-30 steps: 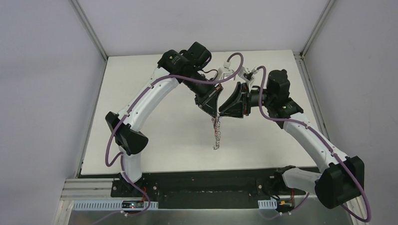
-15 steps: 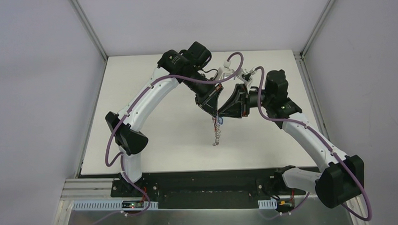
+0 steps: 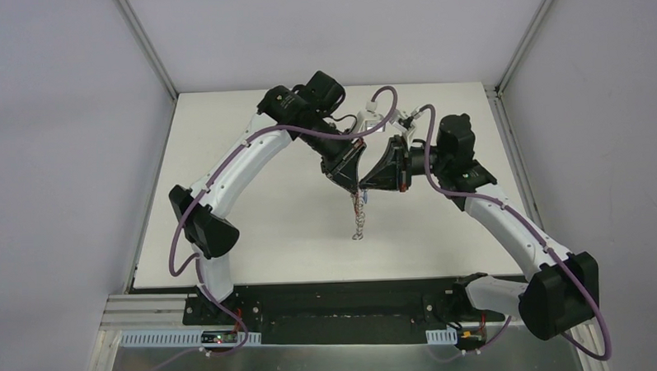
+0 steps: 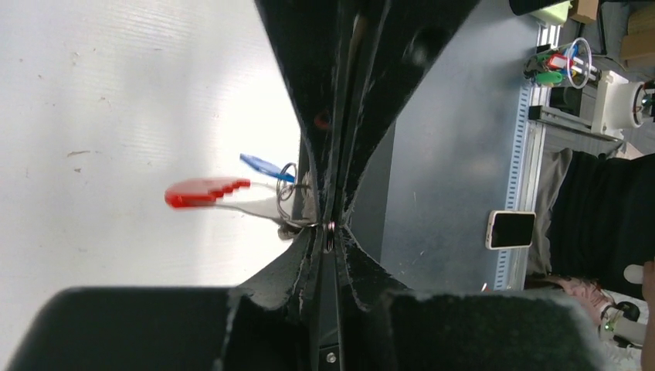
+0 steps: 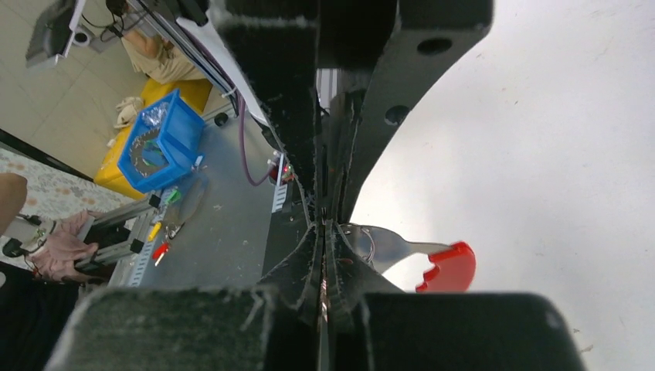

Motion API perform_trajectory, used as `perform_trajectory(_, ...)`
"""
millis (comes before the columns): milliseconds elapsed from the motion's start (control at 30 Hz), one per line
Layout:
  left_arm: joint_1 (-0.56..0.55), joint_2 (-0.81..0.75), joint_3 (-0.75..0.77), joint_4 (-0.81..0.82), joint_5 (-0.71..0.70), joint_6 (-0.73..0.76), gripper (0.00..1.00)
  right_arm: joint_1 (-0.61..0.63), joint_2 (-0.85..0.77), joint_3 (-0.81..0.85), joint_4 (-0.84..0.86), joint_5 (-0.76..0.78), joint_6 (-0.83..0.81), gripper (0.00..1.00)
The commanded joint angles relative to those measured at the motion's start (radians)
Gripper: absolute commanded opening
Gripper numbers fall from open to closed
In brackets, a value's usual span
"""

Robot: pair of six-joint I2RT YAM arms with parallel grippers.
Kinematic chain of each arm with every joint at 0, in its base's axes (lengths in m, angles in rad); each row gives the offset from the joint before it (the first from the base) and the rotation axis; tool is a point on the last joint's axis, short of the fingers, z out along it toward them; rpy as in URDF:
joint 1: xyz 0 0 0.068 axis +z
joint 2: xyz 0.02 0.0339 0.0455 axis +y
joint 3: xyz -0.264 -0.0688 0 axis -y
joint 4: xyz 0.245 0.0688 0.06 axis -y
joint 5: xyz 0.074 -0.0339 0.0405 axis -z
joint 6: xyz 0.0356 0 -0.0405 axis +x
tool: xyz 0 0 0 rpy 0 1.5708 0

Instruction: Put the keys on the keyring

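Now | L gripper (image 4: 328, 225) slightly open, opening at keyring (image 3: 358, 218) ring | R gripper (image 5: 324, 226) shut, hold unclear | light, floppy, slippery chain; prob. grip rigid ring.

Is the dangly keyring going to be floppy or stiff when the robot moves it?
Probably floppy: the keyring hangs in a wiggly line of little links, so it would likely sway. It looks thin, so likely light. The red tab seems stiffer: it sticks straight out.
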Motion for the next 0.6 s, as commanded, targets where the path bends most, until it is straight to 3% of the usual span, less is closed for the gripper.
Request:
perform_trajectory(0, 0.039, -0.142, -0.151, 0.197, 0.083, -0.005, 0.15, -0.023, -0.003, 0.020, 0.281, -0.007, 0.213, 0.00)
perform_trajectory(100, 0.060, -0.228, -0.297, 0.381, 0.100, -0.065, 0.21, -0.043, 0.013, -0.012, 0.455, 0.017, 0.373, 0.00)
perform_trajectory(200, 0.066, -0.277, -0.367, 0.511, 0.097, -0.107, 0.24, -0.055, 0.028, -0.025, 0.526, 0.030, 0.443, 0.00)
perform_trajectory(567, 0.091, -0.289, -0.402, 0.631, 0.106, -0.185, 0.26, -0.068, 0.020, -0.042, 0.532, 0.034, 0.442, 0.00)
